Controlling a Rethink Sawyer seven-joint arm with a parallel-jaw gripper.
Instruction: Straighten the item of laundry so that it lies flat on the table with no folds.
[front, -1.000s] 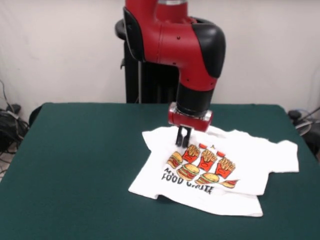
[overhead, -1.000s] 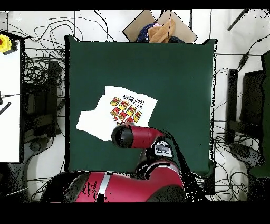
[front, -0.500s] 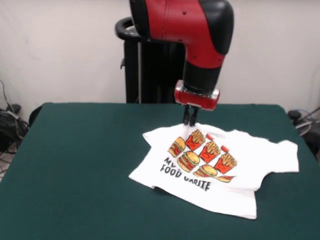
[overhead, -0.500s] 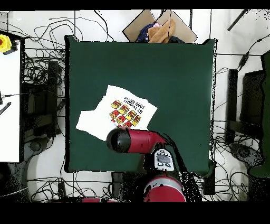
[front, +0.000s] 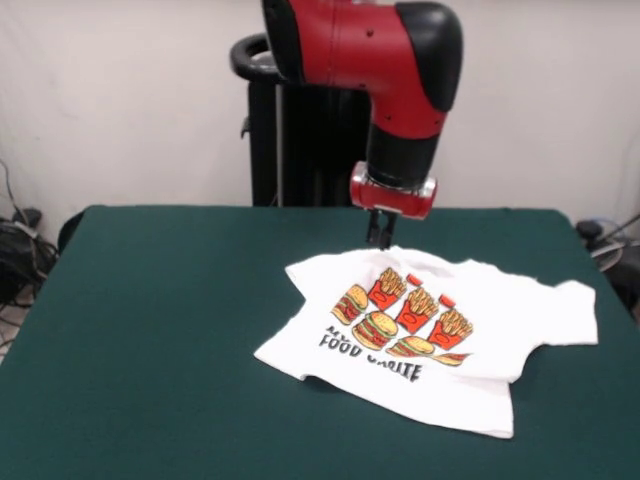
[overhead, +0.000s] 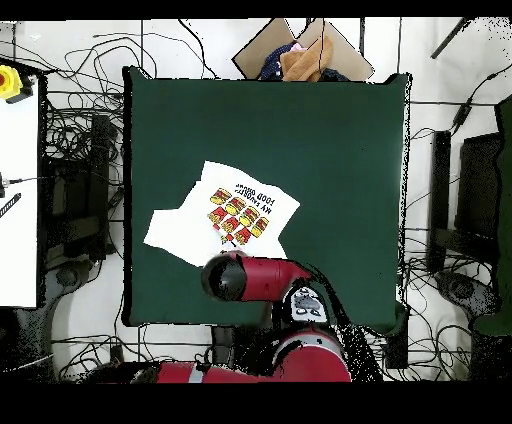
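Observation:
The item of laundry (front: 430, 330), a white T-shirt printed with burgers and fries, lies right of centre on the green table (front: 160, 330). A crease runs across its black text and hides part of the upper line, and its near left corner lifts slightly. My gripper (front: 380, 240) hangs shut just above the shirt's far edge; I cannot tell whether it touches the cloth. In the overhead view the shirt (overhead: 225, 212) lies in the table's (overhead: 330, 150) left half, and the arm's elbow (overhead: 228, 278) hides the gripper.
A cardboard box with bundled clothes (overhead: 300, 55) sits just beyond the table's far edge in the overhead view. Cables cover the floor all around the table. The arm's black pedestal (front: 290, 150) stands behind the far table edge.
The gripper rose from the shirt's chest and moved back to its far edge. The shirt was drawn that way, showing more of the print, then settled slightly lower.

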